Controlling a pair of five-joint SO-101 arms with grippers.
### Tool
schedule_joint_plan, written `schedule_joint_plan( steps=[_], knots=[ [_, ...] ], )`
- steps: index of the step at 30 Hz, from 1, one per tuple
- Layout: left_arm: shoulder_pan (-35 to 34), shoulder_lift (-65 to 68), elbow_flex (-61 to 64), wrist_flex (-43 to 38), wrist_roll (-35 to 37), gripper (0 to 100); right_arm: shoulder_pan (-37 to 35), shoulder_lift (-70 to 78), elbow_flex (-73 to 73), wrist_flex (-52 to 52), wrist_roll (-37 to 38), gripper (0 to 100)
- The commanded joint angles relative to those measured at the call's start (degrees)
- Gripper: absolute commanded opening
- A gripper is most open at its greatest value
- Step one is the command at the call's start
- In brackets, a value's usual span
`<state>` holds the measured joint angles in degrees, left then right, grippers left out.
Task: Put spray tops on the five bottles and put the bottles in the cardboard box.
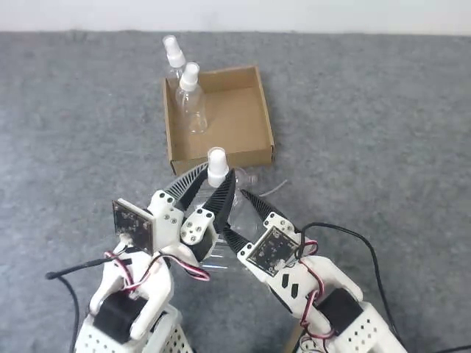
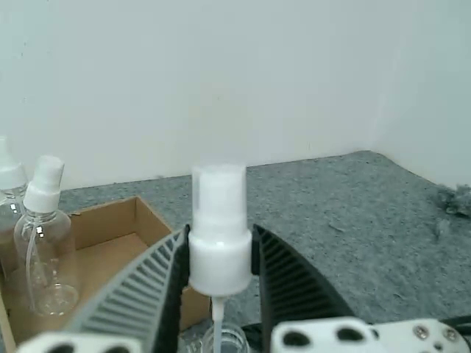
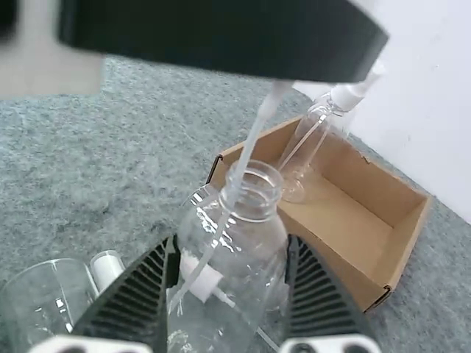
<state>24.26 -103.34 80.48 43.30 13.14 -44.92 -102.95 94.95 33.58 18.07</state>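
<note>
Mid-capping, it seems: the left gripper [image 2: 219, 246] clamps a white spray top [image 2: 218, 209], its dip tube [image 3: 243, 158] inside the open clear bottle [image 3: 234, 235] clamped by the right gripper [image 3: 229, 257] just on the near side of the cardboard box [image 1: 221, 157]; next, likely lowering and seating it squarely.

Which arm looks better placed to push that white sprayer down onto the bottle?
Probably the left: its pincer grips the spray top, whose tube dips into the open bottle that the right pincer clamps.

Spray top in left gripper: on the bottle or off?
Off. Its tube dips into the neck of the bottle, but the spray top sits above the rim in the left gripper; right gripper holds the bottle.
</note>
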Motion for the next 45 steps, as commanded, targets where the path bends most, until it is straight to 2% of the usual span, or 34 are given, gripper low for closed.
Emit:
schedule_joint_plan(
  steps=[1, 4, 9, 17, 23, 36, 45],
  knots=[
    [0.3, -1.0, -0.4, -1.8, -0.4, 2, 1.1, -1.1, -4.4, -1.6, 0.4, 2.0],
    [0.3, -1.0, -0.1, -1.8, -0.4, 2, 1.1, -1.1, -5.8, -1.2, 0.2, 2.0],
    [0.3, -1.0, 0.9, -1.8, -0.3, 8, 1.1, -1.1, -6.7, -1.4, 0.2, 2.0],
    [0.4, -1.0, 1.2, -1.6, -0.3, 9, 1.2, -1.1, -7.7, -1.6, 0.2, 2.0],
    [0.4, -1.0, 0.8, 0.7, -0.1, 19, 1.2, -1.1, -7.9, -1.6, 0.2, 2.0],
    [-0.2, -1.0, -5.3, 5.1, -0.1, 20, 1.2, -1.1, -7.4, -1.3, 0.2, 2.0],
    [-0.3, -1.0, -6.0, 2.9, 0.0, 19, 1.1, -1.1, -6.2, -1.6, 0.3, 2.0]
  ],
)
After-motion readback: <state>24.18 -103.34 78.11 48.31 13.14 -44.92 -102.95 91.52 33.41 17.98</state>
